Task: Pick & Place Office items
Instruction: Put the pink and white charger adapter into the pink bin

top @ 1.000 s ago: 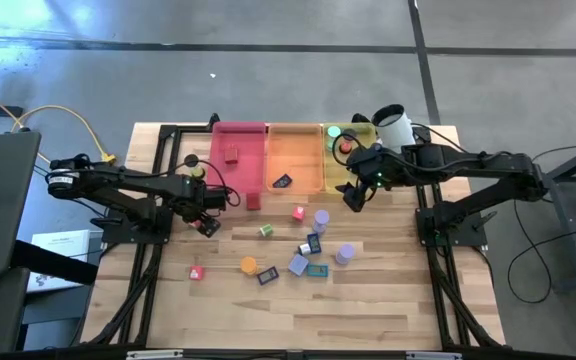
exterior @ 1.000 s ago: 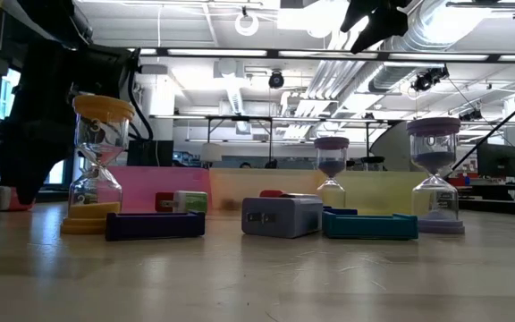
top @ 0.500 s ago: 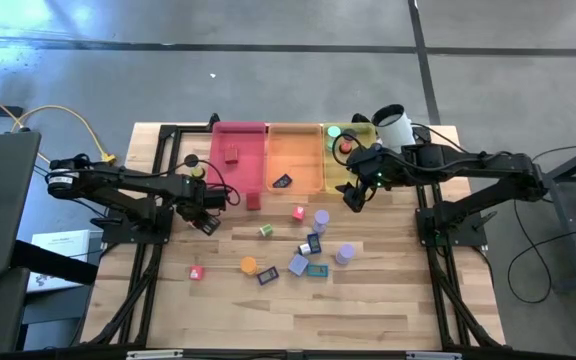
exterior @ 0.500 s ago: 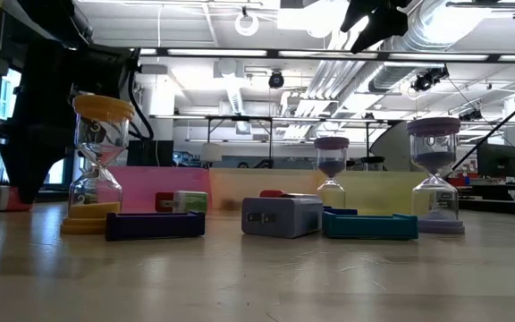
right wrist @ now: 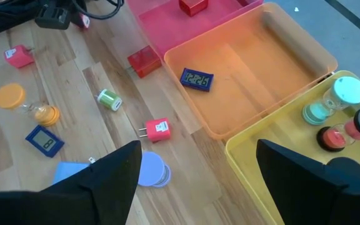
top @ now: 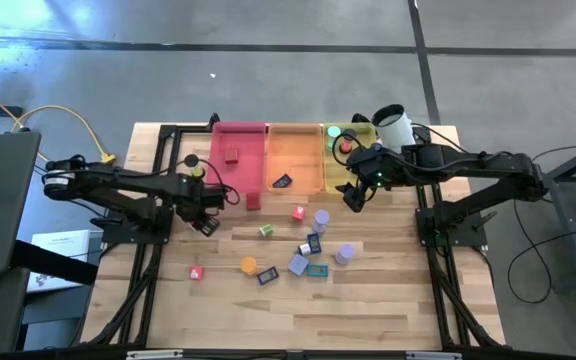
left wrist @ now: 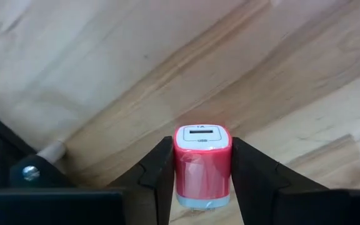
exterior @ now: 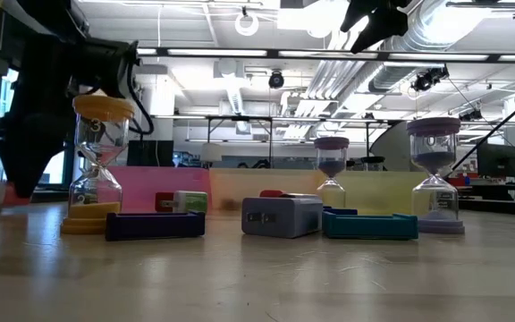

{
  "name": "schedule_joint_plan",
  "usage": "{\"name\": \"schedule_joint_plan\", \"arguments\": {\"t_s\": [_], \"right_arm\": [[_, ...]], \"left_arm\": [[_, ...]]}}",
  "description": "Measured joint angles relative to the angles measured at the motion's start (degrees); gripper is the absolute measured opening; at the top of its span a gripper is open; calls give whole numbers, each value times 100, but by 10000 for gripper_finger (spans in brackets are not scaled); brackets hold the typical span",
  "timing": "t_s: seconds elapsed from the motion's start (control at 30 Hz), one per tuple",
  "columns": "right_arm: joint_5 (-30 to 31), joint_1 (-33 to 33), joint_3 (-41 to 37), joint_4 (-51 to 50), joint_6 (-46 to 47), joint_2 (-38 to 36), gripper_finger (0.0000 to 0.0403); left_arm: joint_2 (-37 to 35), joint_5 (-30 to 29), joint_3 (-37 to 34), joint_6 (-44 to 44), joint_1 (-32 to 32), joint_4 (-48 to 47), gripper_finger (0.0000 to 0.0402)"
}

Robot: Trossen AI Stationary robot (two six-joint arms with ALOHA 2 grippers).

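Nearest, low view: orange-capped sand timer, dark purple flat clock, lavender charger block, teal flat clock, two lavender-capped sand timers standing upright on the tabletop. Trays behind them.

Left gripper, left wrist view: jaws pinching a red charger block by its side faces, white USB face pointing toward the wrist, wood below it. High view puts this gripper near the tabletop's left edge, close to the pink tray.

Mid tabletop, high view: loose items clustered between the arms, a green-white block, pink plug charger, orange timer, another red block, red block just beside the pink tray.

Far: pink tray holds one red piece, orange tray holds a dark blue clock, yellow tray holds timers. Right gripper hovers at the yellow tray's near edge, jaws spread, nothing in them. White cup past it.

Risks, judged: grip sits on smooth glossy sides, so the block could slip or rotate during the carry. Path to the trays passes the red block by the pink tray; a low sweep could knock it. Releasing too high may bounce the block out over the tray wall.
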Motion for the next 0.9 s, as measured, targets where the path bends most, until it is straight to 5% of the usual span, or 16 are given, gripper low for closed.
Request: {"name": "schedule_joint_plan", "arguments": {"t_s": [0.3,0.5,0.9], "right_arm": [[-19,0,0,0,1,0,306],[-18,1,0,1,1,0,306],[-20,2,0,0,0,0,306]], "left_arm": [[-795,-22,1073,485,79,-698,120],[-916,-324,2204,1559,403,-683,121],[224,-128,4052,3645,1781,-1239,121]]}}
